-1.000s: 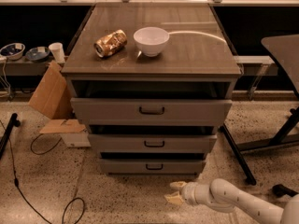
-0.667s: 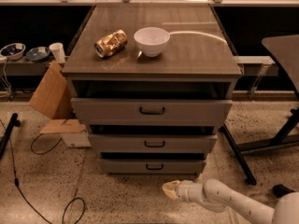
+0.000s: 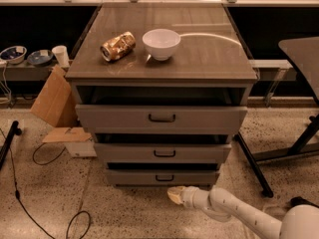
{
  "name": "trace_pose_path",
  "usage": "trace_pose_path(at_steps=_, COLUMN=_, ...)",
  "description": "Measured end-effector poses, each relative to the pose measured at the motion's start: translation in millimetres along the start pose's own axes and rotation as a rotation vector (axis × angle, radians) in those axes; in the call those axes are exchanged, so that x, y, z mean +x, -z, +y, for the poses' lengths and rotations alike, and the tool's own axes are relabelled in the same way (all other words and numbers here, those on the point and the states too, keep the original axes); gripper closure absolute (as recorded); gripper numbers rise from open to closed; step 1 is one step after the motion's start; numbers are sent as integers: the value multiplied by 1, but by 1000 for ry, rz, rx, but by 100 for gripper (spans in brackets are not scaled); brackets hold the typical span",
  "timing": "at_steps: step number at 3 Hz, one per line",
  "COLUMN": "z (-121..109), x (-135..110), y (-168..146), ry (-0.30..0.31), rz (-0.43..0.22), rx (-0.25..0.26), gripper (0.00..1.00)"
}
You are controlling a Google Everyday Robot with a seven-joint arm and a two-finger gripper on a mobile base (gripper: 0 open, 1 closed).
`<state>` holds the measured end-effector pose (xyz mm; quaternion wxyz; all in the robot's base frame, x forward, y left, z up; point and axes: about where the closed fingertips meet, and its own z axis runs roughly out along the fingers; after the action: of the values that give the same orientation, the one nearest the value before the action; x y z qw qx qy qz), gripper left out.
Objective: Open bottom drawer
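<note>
The bottom drawer point(image 3: 162, 177) is the lowest and narrowest of three grey fronts in the cabinet, with a small dark bar handle point(image 3: 164, 178) at its middle. It sits slightly out, with a dark gap above it. My gripper point(image 3: 174, 194) is at the end of a white arm that comes in from the lower right. It hovers low over the floor, just in front of and below the bottom drawer's handle, a little to its right. It does not touch the drawer.
Above are the mid-sized drawer point(image 3: 162, 153) and the widest top drawer point(image 3: 160, 117). A crushed can point(image 3: 117, 46) and a white bowl point(image 3: 161, 43) stand on the cabinet top. Cardboard point(image 3: 52, 103) and cables point(image 3: 45, 158) lie at the left; a table leg point(image 3: 254, 163) stands at the right.
My gripper has moved left and slightly up along the floor, closer to the bottom drawer's front. The drawers have not moved.
</note>
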<state>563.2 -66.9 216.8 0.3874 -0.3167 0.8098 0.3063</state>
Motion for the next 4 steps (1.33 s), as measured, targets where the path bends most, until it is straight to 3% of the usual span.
trace_pose_path(at_steps=4, z=-19, x=-64, y=-31, ry=32, rz=-162, rx=-5, gripper=100)
